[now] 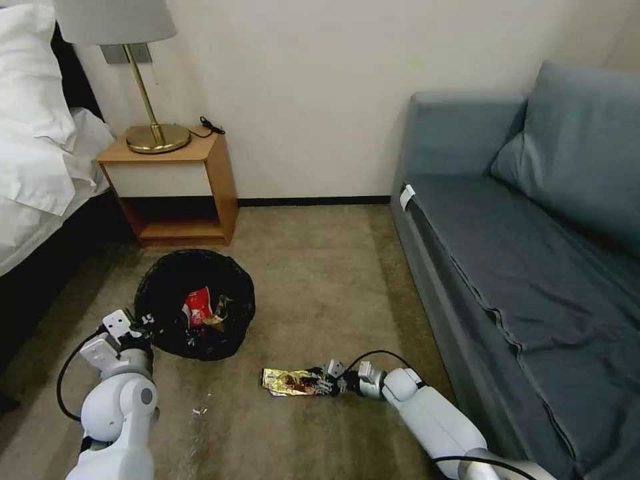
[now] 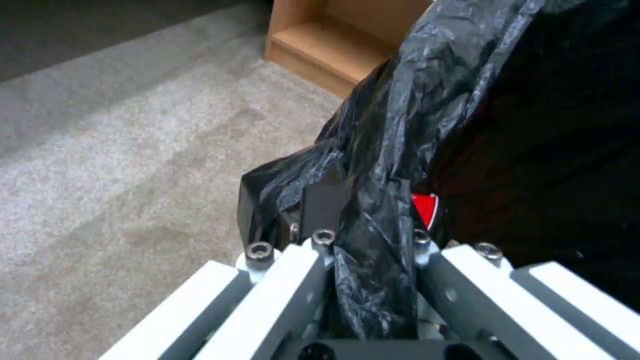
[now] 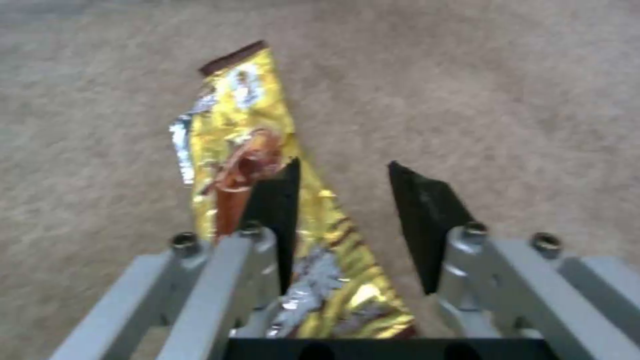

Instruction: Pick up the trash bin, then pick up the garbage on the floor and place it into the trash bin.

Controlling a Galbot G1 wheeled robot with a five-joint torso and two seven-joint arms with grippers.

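The trash bin (image 1: 195,305), black-lined, sits on the carpet with a red-and-white snack packet (image 1: 197,307) inside. My left gripper (image 1: 137,327) is shut on the bin's near-left rim; in the left wrist view the black liner (image 2: 373,210) is pinched between the fingers, with a bit of red packet (image 2: 425,209) beside them. A shiny gold wrapper (image 1: 288,382) lies flat on the floor. My right gripper (image 1: 325,383) is low over its near end, open. In the right wrist view the gold wrapper (image 3: 267,190) runs between the spread black fingertips (image 3: 277,200), its near end under the gripper.
A wooden nightstand (image 1: 175,187) with a brass lamp (image 1: 143,80) stands behind the bin, a bed (image 1: 33,167) to the left. A blue sofa (image 1: 533,253) lines the right side. Small scraps (image 1: 200,408) lie on the carpet near my left arm.
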